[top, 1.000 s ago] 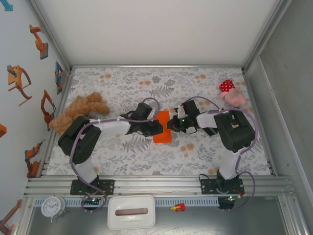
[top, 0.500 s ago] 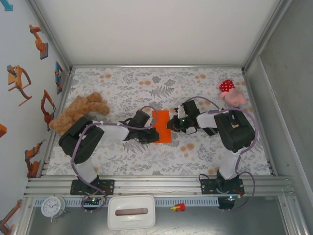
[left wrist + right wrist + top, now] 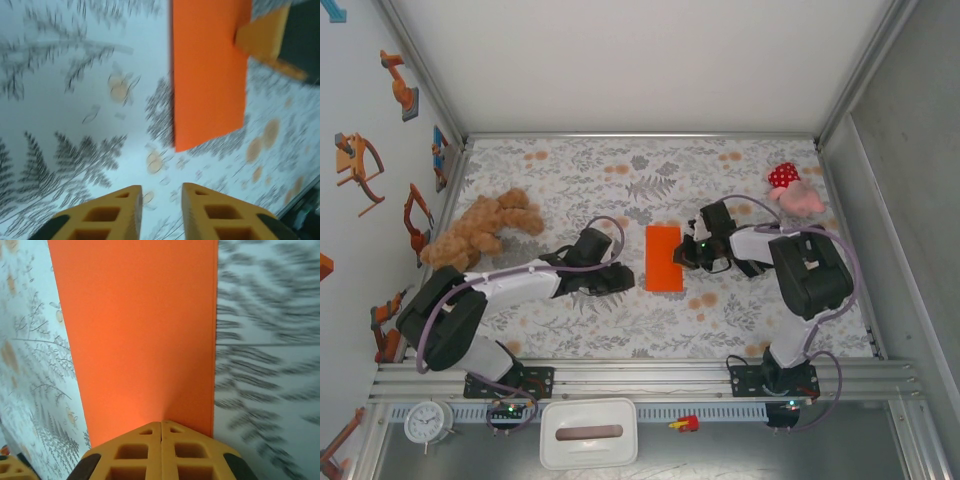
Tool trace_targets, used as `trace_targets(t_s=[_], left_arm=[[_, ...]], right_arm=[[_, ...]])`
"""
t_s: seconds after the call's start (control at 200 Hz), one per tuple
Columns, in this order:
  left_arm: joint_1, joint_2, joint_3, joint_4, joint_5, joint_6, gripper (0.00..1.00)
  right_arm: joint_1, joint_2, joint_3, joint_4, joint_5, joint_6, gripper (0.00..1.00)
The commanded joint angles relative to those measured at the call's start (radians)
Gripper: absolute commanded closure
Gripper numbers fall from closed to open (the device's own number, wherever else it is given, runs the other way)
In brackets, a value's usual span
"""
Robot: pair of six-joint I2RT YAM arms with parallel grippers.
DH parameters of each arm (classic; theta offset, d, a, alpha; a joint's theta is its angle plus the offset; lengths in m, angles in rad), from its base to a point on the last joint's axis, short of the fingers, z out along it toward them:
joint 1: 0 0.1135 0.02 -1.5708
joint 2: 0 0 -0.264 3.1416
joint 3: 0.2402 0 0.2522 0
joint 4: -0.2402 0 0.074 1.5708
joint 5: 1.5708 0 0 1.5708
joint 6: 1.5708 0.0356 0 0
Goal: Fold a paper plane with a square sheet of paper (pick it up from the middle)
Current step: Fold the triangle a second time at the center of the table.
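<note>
The square sheet of paper (image 3: 663, 258), bright orange, lies flat on the floral table as a narrow folded rectangle. In the left wrist view the paper (image 3: 207, 75) is ahead of my left gripper (image 3: 161, 192), which is open by a small gap with only tablecloth between its fingers. From above, the left gripper (image 3: 623, 279) sits just left of the sheet, apart from it. My right gripper (image 3: 682, 256) is at the sheet's right edge. Its fingers are shut together with their tips resting on top of the paper (image 3: 140, 330), as the right wrist view of that gripper (image 3: 161, 422) shows.
A brown teddy bear (image 3: 480, 228) lies at the left of the table and a red-and-pink polka-dot plush (image 3: 790, 190) at the back right. A white box (image 3: 588, 433) and a small clock (image 3: 427, 420) sit below the front rail.
My left gripper has drawn back to the left off the paper and opened a little. The paper now lies flat and uncovered. The right gripper stays shut at its right edge.
</note>
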Motion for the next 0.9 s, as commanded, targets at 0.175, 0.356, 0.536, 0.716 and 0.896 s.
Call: trace_targets(t_s=[0.175,0.356,0.536,0.716,0.896], left_arm=[[-0.003,0.167,0.153,0.226,0.016,-0.105,0.59],[-0.005,0.309,0.282,0.189,0.031,-0.107,0.52],[0.017,0.418,0.372,0.147,0.067,-0.105,0.5],[0.041,0.507,0.439,0.147,0.119,-0.119,0.5],[0.045,0.541,0.46,0.114,0.088,-0.122,0.5]], right_arm=[[-0.003,-0.253,0.036,-0.137,0.15,0.033,0.78],[-0.003,-0.368,-0.092,-0.129,0.237,0.087,0.57],[-0.003,-0.477,-0.234,-0.081,0.281,0.148,0.35],[-0.002,-0.599,-0.334,-0.066,0.346,0.204,0.01],[-0.003,-0.691,-0.386,-0.07,0.406,0.236,0.03]])
